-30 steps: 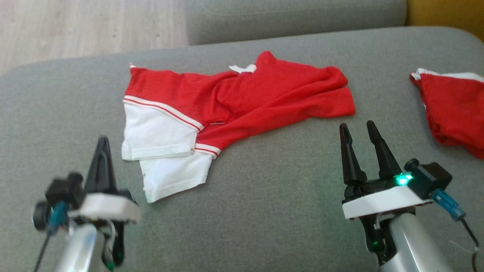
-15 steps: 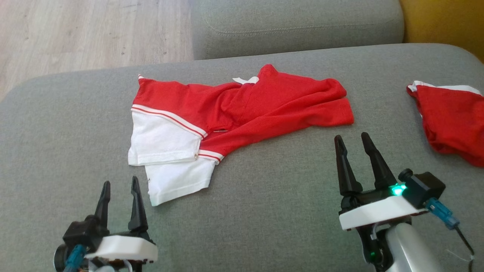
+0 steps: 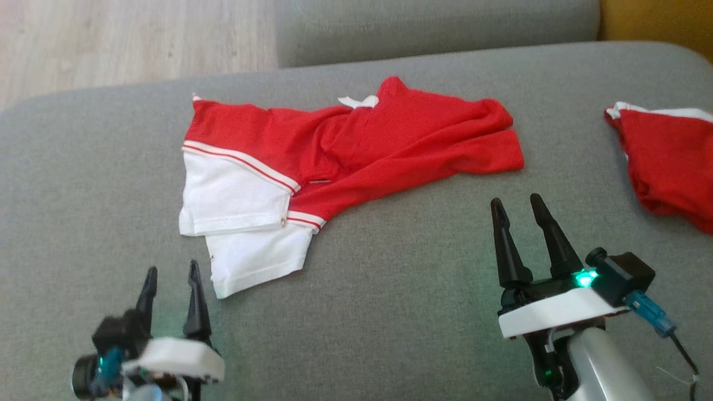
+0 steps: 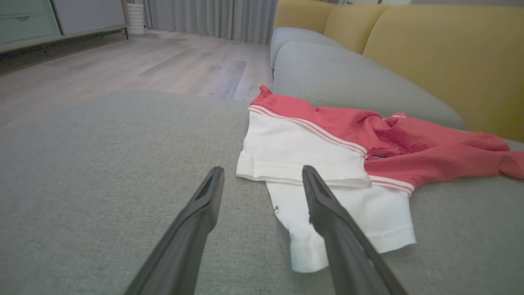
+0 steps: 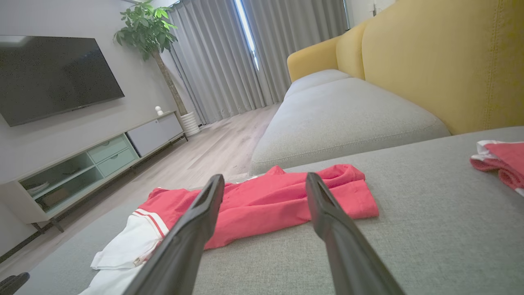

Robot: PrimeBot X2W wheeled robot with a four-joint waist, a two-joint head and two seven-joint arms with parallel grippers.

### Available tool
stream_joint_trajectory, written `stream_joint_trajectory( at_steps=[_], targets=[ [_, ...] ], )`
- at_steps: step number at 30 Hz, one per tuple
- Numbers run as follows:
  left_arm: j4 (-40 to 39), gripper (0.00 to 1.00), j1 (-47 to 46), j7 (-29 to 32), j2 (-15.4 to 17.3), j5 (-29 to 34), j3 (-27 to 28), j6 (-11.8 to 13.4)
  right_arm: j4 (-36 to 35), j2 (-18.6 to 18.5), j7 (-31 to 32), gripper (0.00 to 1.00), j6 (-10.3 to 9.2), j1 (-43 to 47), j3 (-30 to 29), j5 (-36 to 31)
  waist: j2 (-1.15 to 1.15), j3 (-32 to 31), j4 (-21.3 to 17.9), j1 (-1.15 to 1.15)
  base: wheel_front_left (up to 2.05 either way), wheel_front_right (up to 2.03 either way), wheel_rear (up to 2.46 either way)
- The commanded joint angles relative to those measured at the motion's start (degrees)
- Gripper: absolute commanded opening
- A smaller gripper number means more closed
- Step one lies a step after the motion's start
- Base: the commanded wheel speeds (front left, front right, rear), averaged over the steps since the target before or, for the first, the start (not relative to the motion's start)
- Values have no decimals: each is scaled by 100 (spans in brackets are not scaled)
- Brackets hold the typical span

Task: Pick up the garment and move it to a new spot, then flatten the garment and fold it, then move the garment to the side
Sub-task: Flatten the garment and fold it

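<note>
A broad grey sofa seat point(image 3: 390, 312) spans the head view. In the right wrist view a yellow backrest point(image 5: 430, 61) rises behind it, and a pale wooden floor point(image 3: 111, 39) lies beyond its far left edge. The garment point(image 3: 390, 139) is red with a white part edged in red-and-white stripes. It lies crumpled and partly doubled over near the middle of the seat, the white part toward the robot's left and the red body stretching to the right. A second red garment point(image 3: 668, 161) lies well apart from it at the seat's right edge. The right pincer point(image 3: 515, 199) stands over bare cushion near the garment's red end, its fingers apart and holding nothing. The left pincer point(image 3: 172, 267) sits low, just beside the corner of the white cloth, its fingers likewise apart and empty.
</note>
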Motion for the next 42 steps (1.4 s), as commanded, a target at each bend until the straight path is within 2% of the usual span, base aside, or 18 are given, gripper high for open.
stream_joint_trajectory(
  at_steps=[1, 11, 19, 28, 35, 39, 40, 41, 42],
  targets=[
    [-52, 100, -440, 99, 176, 33, 231, 11, -210, 11, -62, 100, -5, -225, 99, -48, 0, 147, -18, 0, 0, 0, 0],
    [994, 100, -1652, 1139, 450, -97, 250, -12, -266, 11, -62, 100, -5, -447, 20, -73, 0, 775, -142, 0, 0, 0, 0],
    [1723, 100, -2255, 1344, 618, -97, 296, 85, -293, 11, -62, 100, -5, -540, -14, -64, 0, 995, -202, 0, 0, 0, 0],
    [2106, 100, -2520, 1266, 644, -62, 92, -193, -298, 11, -62, 100, -5, -598, -56, -66, 0, 1106, -244, 0, 0, 0, 0],
    [2180, 100, -2399, 1544, 577, -38, -170, -377, -284, 11, -62, 100, -5, -623, -57, -23, 0, 1076, -235, 0, 0, 0, 0],
    [2150, 100, -2343, 1709, 589, -53, -235, -393, -284, 11, -62, 100, -5, -641, -51, 0, 0, 1053, -219, 0, 0, 0, 0],
    [2147, 86, -2336, 1768, 596, -66, -250, -413, -284, 11, -62, 100, -5, -647, -40, 5, 0, 1050, -220, 0, 0, 0, 0],
    [2138, 30, -2333, 1817, 604, -80, -262, -437, -285, 11, -62, 100, -5, -653, -32, 9, 0, 1049, -221, 0, 0, 0, 0],
    [2125, 0, -2331, 1859, 614, -90, -278, -463, -287, 11, -62, 100, -5, -658, -25, 13, 0, 1050, -223, 0, 0, 0, 0]
  ],
)
